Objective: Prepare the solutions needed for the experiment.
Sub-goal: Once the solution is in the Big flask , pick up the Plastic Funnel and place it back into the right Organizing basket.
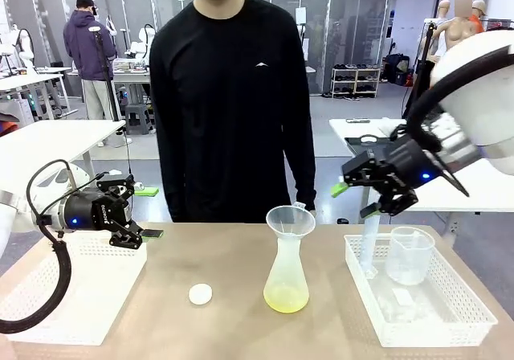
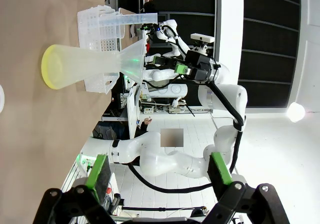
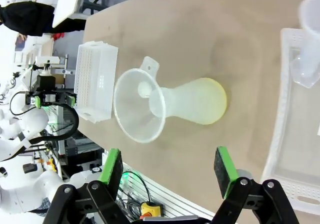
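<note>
The clear flask stands upright at the middle of the table, its long axis vertical and its neck and funnel pointing up. The pale yellow-green solution lies as a shallow layer in its wide bottom. My left gripper hangs over the far edge of the left white basket and my right gripper above the far left corner of the right basket; both have their jaws spread wide, holding and touching nothing.

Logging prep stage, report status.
Left gripper open, empty. Right gripper open, empty. Yellow-green solution in flask under funnel, mid-table. White cap beside flask.
</note>
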You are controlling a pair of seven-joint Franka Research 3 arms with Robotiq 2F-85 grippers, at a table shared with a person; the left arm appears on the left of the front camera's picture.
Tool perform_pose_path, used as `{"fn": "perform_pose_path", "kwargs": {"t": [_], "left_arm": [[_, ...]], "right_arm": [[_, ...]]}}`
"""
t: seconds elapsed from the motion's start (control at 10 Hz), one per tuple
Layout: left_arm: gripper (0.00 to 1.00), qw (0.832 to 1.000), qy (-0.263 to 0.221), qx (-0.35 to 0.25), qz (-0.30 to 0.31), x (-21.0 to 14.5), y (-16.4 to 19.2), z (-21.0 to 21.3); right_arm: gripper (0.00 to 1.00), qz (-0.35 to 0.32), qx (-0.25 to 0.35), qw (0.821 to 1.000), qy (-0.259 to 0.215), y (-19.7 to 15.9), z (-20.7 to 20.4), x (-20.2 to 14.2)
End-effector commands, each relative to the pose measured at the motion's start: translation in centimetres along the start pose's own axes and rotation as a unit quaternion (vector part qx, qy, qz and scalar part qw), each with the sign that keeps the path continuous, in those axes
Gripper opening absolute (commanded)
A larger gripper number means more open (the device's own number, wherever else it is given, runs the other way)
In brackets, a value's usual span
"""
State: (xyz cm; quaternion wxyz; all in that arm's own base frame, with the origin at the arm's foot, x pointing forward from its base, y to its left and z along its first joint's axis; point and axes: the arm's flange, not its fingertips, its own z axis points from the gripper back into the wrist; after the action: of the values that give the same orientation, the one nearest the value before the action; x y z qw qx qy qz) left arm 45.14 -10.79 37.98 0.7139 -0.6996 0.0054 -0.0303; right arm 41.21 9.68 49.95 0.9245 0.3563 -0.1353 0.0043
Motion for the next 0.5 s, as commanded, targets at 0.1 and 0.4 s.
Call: {"fn": "perform_pose_path", "kwargs": {"t": [0.1,0.4], "left_arm": [[1.00,1.000,0.002,-0.003,0.003,0.0,-0.2,0.0],[1.00,1.000,0.002,-0.003,0.003,0.0,-0.2,0.0]], "right_arm": [[0.92,-0.014,-0.023,1.000,0.004,2.7,-2.3,1.9],[0.92,-0.028,-0.041,0.999,0.005,3.6,-3.5,2.2]]}}
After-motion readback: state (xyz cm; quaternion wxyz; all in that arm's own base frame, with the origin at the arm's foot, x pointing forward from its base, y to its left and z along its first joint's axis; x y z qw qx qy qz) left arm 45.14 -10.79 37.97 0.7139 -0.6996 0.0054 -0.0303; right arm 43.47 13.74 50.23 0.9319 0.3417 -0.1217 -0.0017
